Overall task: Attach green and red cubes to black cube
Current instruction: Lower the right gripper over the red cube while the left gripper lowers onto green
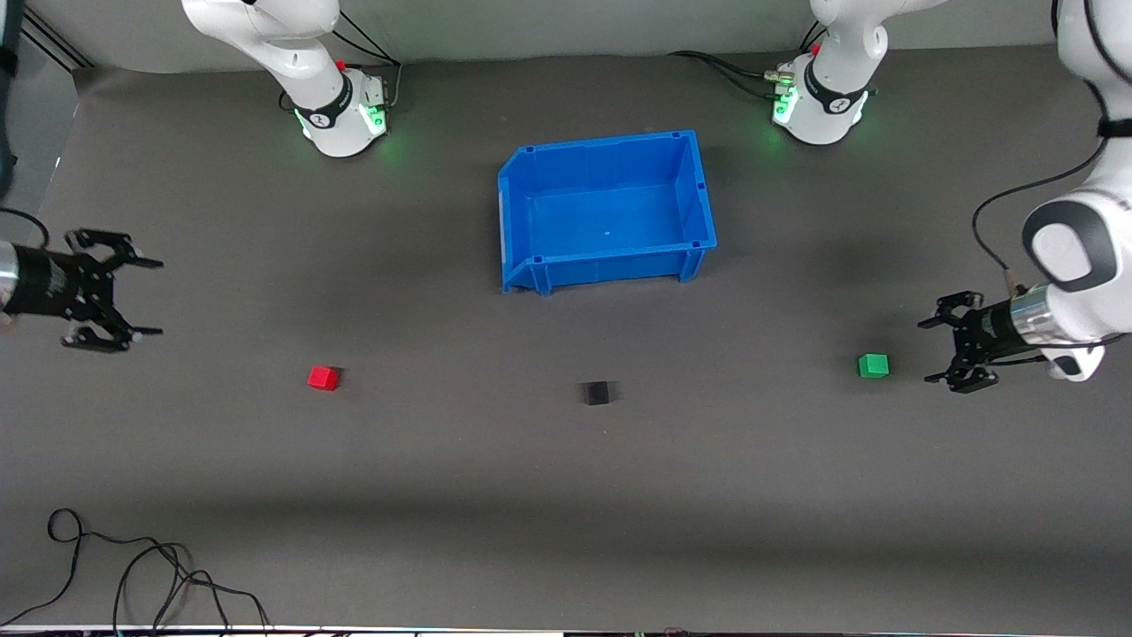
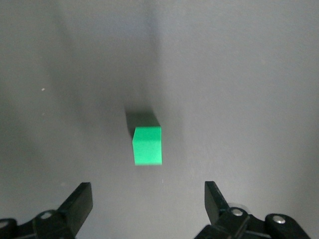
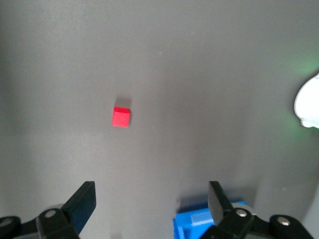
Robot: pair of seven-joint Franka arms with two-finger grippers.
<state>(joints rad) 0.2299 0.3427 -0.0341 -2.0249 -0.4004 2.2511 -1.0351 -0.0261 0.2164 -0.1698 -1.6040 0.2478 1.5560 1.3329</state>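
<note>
The black cube [image 1: 597, 393] sits on the dark desk [image 1: 566, 495], between the red cube [image 1: 323, 378] and the green cube [image 1: 873, 365], all well apart. The blue bin [image 1: 607, 210] is farther from the front camera. The left gripper [image 1: 939, 350] hangs beside the green cube, jaws released. The right gripper [image 1: 149, 296] hangs over the desk's right-arm end, jaws released.

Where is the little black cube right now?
In the front view, the black cube sits on the table between the red cube and the green cube, nearer the camera than the blue bin.
</note>
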